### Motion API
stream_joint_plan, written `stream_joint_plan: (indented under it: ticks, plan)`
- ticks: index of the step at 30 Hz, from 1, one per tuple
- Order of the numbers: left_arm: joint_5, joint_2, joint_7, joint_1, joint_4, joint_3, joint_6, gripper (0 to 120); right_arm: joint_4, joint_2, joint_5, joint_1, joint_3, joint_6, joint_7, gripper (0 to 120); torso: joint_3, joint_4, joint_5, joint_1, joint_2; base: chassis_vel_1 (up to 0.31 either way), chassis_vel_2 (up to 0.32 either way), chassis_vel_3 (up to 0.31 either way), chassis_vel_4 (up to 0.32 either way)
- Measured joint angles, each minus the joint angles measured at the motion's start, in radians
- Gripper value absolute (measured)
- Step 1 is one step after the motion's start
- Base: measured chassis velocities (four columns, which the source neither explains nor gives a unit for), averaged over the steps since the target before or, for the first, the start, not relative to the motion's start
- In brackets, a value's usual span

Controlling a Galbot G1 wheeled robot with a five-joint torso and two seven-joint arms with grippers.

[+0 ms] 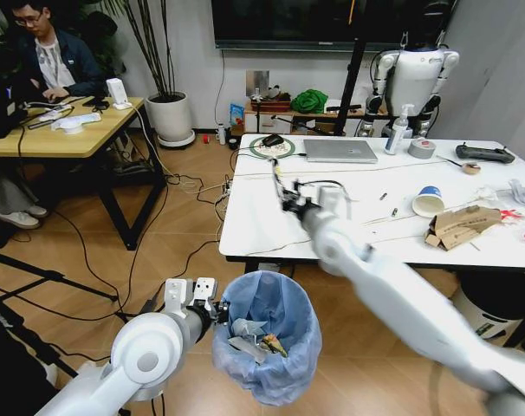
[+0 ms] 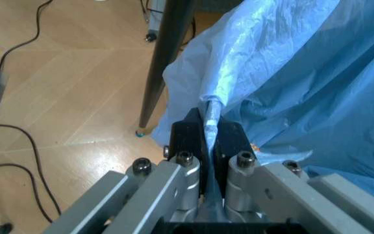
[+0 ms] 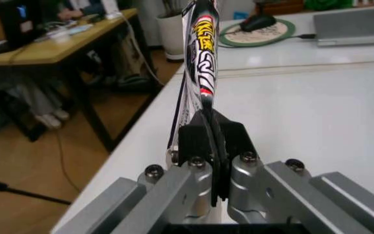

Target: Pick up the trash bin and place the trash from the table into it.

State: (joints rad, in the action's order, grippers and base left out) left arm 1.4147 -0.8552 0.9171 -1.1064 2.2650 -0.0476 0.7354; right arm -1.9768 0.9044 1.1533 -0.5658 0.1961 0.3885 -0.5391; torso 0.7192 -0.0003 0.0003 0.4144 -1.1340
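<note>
The trash bin (image 1: 267,347), lined with a crinkled light-blue bag, hangs just off the floor in front of the table (image 1: 262,227). My left gripper (image 1: 217,310) is shut on its rim. In the left wrist view the pads (image 2: 188,134) pinch the bag's edge (image 2: 214,105). Above the table's left part, my right gripper (image 1: 290,204) is shut on a thin yellow, red and black wrapper (image 1: 275,175), which stands upright from the gripper (image 3: 210,124) as a printed strip (image 3: 203,58). On the table's right lie a paper cup (image 1: 428,201), torn cardboard (image 1: 460,225) and red scraps (image 1: 511,214).
A laptop (image 1: 339,150), a tape roll (image 1: 421,148), a bottle (image 1: 396,130) and a controller (image 1: 483,154) sit along the table's far side. A black-lidded cylinder (image 1: 496,312) stands under the right end. A wooden desk (image 1: 63,130) is at the left, with cables on the floor.
</note>
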Motion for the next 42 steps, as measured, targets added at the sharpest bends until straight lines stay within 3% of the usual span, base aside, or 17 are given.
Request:
stream_joint_plan:
  ticks: [7, 19, 27, 35, 42]
  plan:
    - [0.02, -0.013, 0.01, 0.022, -0.032, -0.001, 0.0, 0, -0.268, -0.119, 0.041, -0.175, -0.037, -0.01, 0.052, 0, 0.0, 0.0005, -0.0004, 0.0, 0.0, 0.0, 0.0, 0.0, 0.0]
    - [0.051, -0.017, 0.023, 0.044, -0.042, -0.007, 0.0, 0, -0.342, -0.221, -0.156, -0.433, -0.029, -0.038, 0.14, 0, 0.0, 0.0002, -0.0002, 0.0, 0.0, 0.0, 0.0, 0.0, 0.0]
    - [0.06, -0.005, 0.024, 0.048, -0.039, -0.017, 0.0, 0, -0.361, -0.255, -0.224, -0.506, -0.032, -0.047, 0.159, 0, 0.0, 0.0004, -0.0002, 0.0, 0.0, 0.0, 0.0, 0.0, 0.0]
    - [0.071, 0.005, 0.024, 0.053, -0.028, -0.017, 0.0, 0, -0.369, -0.248, -0.268, -0.558, -0.035, -0.047, 0.163, 30, 0.0, 0.0003, -0.0002, 0.0, 0.0, 0.0, 0.0, 0.0, 0.0]
    - [0.086, 0.025, 0.025, 0.046, -0.011, -0.017, 0.0, 0, -0.328, -0.199, -0.256, -0.424, -0.056, -0.061, 0.135, 54, 0.0, 0.0003, -0.0003, 0.0, 0.0, 0.0, 0.0, 0.0, 0.0]
